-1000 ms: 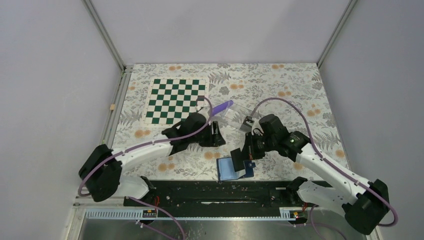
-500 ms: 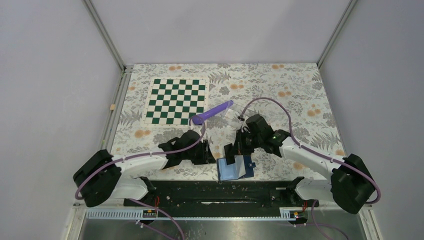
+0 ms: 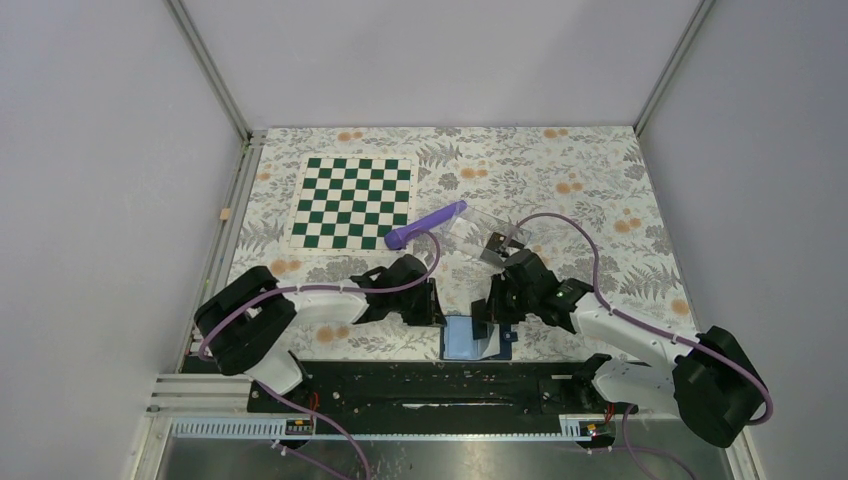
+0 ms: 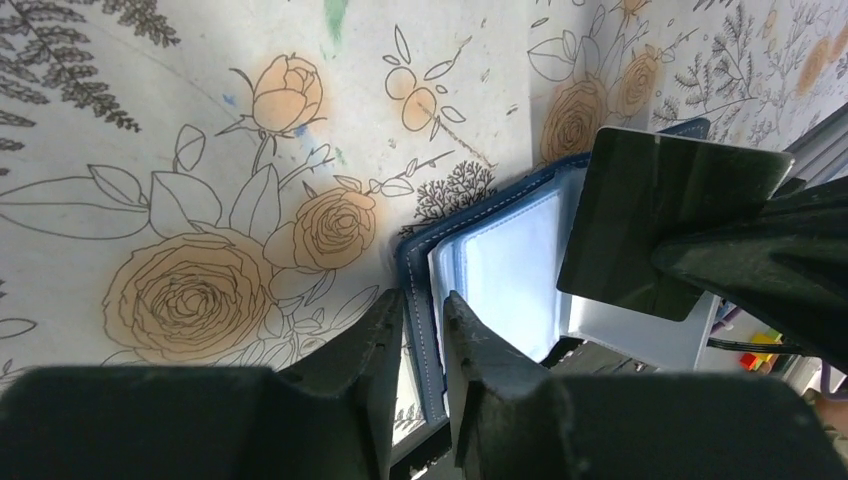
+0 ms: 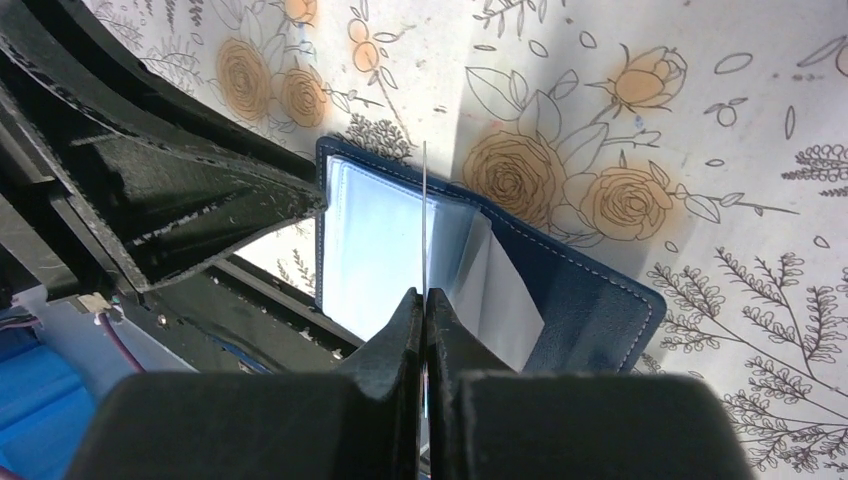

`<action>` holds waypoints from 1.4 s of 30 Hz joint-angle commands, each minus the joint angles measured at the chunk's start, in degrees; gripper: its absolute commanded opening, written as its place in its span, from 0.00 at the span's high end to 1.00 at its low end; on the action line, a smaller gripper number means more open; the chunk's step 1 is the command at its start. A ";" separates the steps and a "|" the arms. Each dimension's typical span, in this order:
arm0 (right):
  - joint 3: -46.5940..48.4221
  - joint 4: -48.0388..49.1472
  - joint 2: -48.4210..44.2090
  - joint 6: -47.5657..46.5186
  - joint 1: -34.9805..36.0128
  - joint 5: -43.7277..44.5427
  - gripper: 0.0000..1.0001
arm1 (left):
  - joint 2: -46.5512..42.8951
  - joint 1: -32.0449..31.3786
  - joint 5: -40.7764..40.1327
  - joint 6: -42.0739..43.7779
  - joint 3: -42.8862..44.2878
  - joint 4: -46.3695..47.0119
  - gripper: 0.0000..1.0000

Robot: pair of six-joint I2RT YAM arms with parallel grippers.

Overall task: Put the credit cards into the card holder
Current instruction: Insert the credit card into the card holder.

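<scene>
Crouching low, left jaws close on the card holder (image 5: 590, 300), right jaws grip a card (image 4: 665, 215).

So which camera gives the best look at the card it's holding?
The left wrist view: the card faces it broadside, over the open card holder. The right wrist view sees only its thin edge in the right gripper; from the top it is tiny.

The table (image 3: 600, 170) is covered in a white cloth printed with grey ferns and leaves and pale orange roses. At the far left lies a board (image 3: 352, 203) chequered in dark green and white. The card holder (image 3: 470, 340) at the near edge is navy blue with pale stitching, and its inner pockets are light blue-grey. The card (image 4: 660, 215) over it is dark and glossy.
</scene>
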 commanded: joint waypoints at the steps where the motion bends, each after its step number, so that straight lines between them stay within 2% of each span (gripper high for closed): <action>1: -1.58 1.45 -1.75 0.88 -1.05 0.72 1.00 | 2.49 -0.22 -1.83 0.78 0.28 -1.26 0.79; 7: -4.71 3.10 -4.35 2.27 -4.45 -1.36 1.00 | 3.42 -0.43 -3.00 0.29 -0.04 -2.61 0.89; 14: -9.81 9.29 -4.47 7.51 -6.50 -5.25 1.00 | 2.28 -0.63 -4.07 -1.02 -1.51 -3.11 1.00; 21: -12.45 15.99 -2.72 10.32 -7.68 -8.24 1.00 | 2.52 -0.61 -3.94 -1.58 -2.59 -2.95 1.00; 28: -12.81 17.51 -1.72 11.06 -7.84 -8.46 1.00 | -1.12 -0.63 -6.74 -2.59 -4.59 -4.56 1.00; 42: -13.73 35.59 12.64 16.77 -7.82 -15.63 1.00 | -6.50 -0.47 -10.13 -6.46 -9.41 -6.45 1.00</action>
